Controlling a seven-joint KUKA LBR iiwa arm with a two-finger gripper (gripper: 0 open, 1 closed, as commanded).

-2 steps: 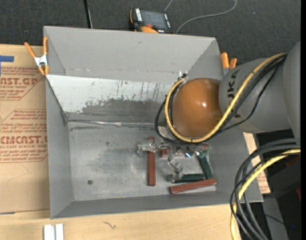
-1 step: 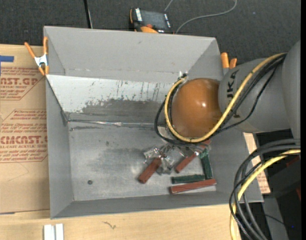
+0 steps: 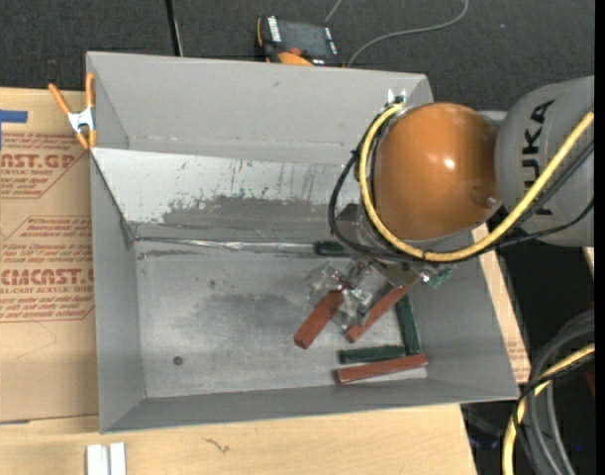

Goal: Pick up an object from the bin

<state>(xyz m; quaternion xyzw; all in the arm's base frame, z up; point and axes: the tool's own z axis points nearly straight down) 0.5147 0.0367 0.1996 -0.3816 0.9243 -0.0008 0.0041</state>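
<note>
The claw point(image 3: 350, 293) is seen low at the right side of the grey metal bin point(image 3: 183, 364), among reddish-brown flat sticks point(image 3: 317, 322) and dark green bars point(image 3: 409, 327). Whether it is spread or pressed together cannot be told.

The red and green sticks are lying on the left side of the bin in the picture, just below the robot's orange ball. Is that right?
Not quite. The camera view shows the red sticks and green sticks on the right side of the bin, not the left. They do lie just below the robot's orange cover.
</note>
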